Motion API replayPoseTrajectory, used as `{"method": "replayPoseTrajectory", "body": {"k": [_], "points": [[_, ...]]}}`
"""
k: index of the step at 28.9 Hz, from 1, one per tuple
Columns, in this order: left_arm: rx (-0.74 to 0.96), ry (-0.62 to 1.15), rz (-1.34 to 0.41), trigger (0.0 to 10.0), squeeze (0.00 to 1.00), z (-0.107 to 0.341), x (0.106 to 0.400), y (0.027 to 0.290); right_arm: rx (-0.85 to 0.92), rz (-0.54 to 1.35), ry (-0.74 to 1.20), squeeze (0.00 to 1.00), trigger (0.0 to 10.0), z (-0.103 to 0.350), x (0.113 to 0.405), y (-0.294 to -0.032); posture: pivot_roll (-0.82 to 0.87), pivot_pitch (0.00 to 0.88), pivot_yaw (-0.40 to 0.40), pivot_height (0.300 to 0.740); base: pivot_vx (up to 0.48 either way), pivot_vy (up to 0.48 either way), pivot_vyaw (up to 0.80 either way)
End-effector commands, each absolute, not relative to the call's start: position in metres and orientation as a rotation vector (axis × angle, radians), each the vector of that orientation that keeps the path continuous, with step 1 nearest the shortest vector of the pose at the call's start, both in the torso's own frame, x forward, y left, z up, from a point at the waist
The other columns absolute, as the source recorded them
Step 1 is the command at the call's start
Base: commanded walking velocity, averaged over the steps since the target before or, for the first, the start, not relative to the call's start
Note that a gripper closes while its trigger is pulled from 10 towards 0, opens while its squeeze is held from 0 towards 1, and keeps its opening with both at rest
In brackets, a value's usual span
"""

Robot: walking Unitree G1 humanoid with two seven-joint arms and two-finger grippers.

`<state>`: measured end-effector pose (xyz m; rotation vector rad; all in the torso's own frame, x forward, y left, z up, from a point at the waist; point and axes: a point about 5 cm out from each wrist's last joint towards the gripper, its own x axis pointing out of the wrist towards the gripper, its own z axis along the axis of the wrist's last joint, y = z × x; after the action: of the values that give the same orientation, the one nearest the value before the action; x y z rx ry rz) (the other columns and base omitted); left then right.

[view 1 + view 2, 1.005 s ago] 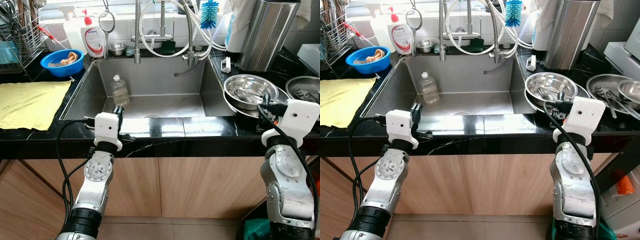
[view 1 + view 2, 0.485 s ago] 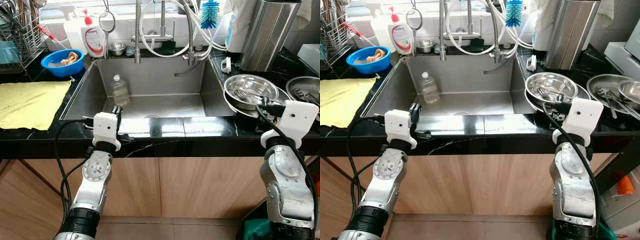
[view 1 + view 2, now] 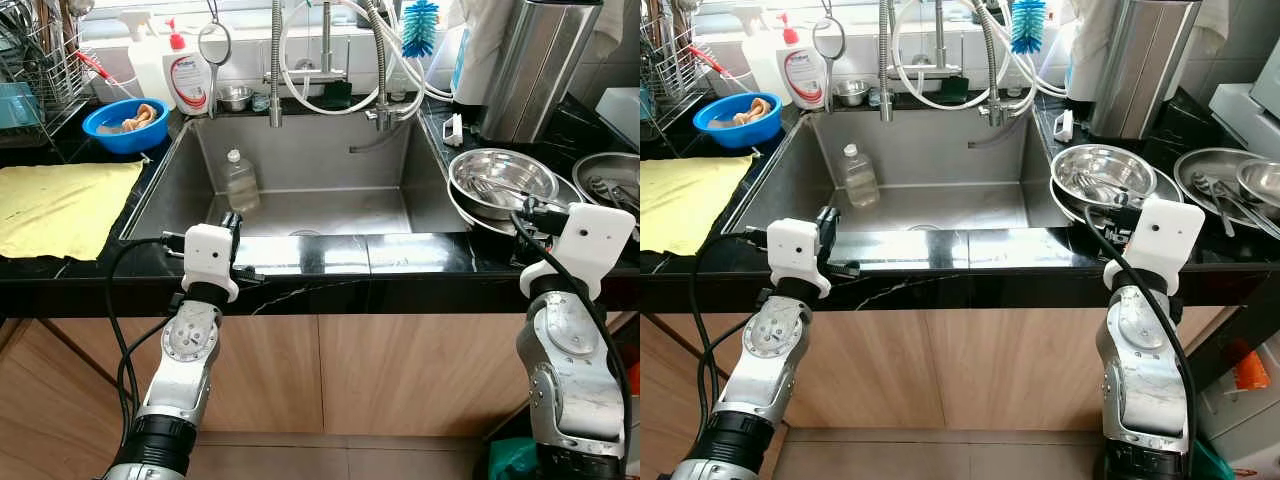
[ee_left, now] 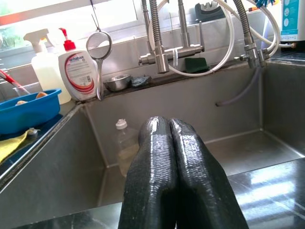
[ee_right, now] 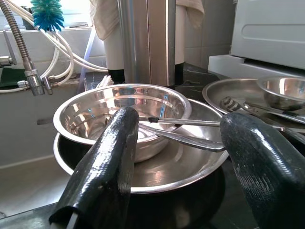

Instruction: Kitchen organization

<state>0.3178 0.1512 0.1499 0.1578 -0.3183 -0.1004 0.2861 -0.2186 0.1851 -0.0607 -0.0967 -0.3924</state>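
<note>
Left gripper (image 4: 169, 125): I see its 2 fingers pressed together, over the sink's (image 3: 300, 160) front edge.
Right gripper (image 5: 183, 138): spread wide, empty, before the stacked steel bowls (image 3: 500, 180).
Bottle (image 3: 240, 180): inside the sink.

Sink basin (image 3: 320, 170): brushed stainless steel, dull sheen.
Counter edge (image 3: 400, 262): black stone, polished, mirror-glossy.
Cabinet fronts (image 3: 370, 380): light wood, matt.
Nested bowls (image 5: 128, 114), right: bright polished steel, reflective, with metal utensils (image 5: 190, 131) across them.
Bottle (image 3: 240, 182) in sink: clear plastic, white cap.
Cloth (image 3: 60, 205), far left: yellow fabric, matt, creased.
Tub (image 3: 124, 124): glossy blue plastic.
Left gripper (image 4: 174, 138) and right gripper (image 5: 181, 157): fingers of black rubbery material, finely ribbed, slight gloss.
Arms (image 3: 190, 345): silver metal, white plastic wrist housings.
</note>
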Motion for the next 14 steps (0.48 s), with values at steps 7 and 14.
{"method": "replayPoseTrajectory", "body": {"k": [7, 14], "points": [[0.182, -0.354, -0.086, 10.0, 0.00, 0.162, 0.322, 0.160, -0.035, -0.288, -0.089, 0.00, 10.0, 0.183, 0.294, -0.203, -0.25, 0.000, 0.058, 0.731, 0.000, 0.000, 0.00], [0.184, -0.351, -0.085, 10.0, 0.00, 0.162, 0.322, 0.160, -0.042, -0.225, -0.074, 0.00, 10.0, 0.181, 0.297, -0.195, -0.25, 0.000, 0.057, 0.731, 0.000, 0.000, 0.00]]}}
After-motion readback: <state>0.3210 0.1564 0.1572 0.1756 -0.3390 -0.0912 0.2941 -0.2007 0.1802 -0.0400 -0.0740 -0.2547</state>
